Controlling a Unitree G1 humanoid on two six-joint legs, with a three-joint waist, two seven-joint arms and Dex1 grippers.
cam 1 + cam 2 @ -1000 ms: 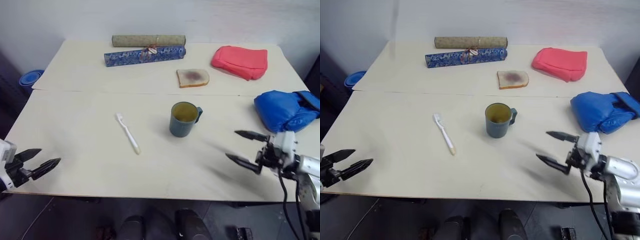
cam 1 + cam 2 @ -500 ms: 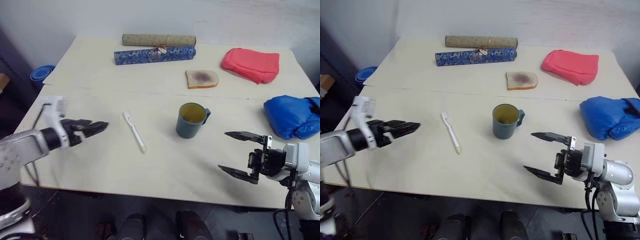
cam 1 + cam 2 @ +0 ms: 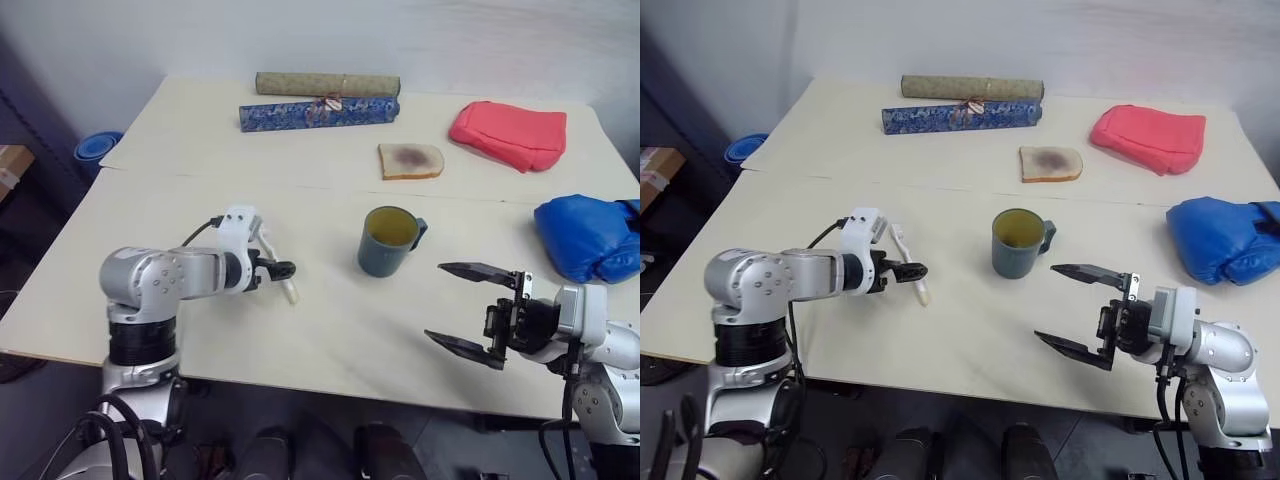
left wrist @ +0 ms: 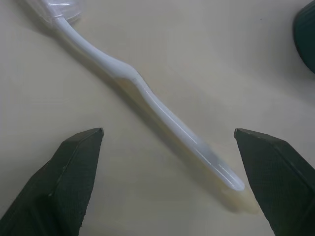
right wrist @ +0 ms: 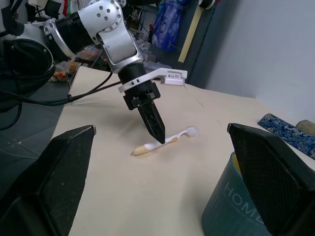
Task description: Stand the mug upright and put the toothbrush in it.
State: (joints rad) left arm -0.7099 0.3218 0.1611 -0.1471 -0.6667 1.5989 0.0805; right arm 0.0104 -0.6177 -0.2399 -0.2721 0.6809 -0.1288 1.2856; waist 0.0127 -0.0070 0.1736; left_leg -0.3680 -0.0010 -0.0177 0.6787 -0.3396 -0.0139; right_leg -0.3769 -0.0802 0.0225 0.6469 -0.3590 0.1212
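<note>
The blue-grey mug [image 3: 385, 250] stands upright near the table's middle, its yellowish-green inside facing up and its handle to the right. To its left the white toothbrush [image 3: 923, 294] lies flat, head toward the back. My left gripper [image 3: 285, 268] hangs open just over the toothbrush [image 4: 152, 103]. One finger is on each side of the handle's cream end, and neither touches it. My right gripper [image 3: 436, 302] hovers open to the right of the mug [image 5: 236, 206], a little nearer the front, pointing left with nothing between its fingers.
A big blue boxing glove [image 3: 585, 235] lies at the right edge. A red pouch [image 3: 508, 133], a bread slice [image 3: 410, 160], a blue patterned roll [image 3: 318, 111] and an olive roll [image 3: 327, 84] sit along the back. A blue bowl [image 3: 95, 148] is on the floor at left.
My left arm has swung in from the table's left front edge to the toothbrush, still open. The right gripper has drawn slightly inward and up. The camera has shifted.
</note>
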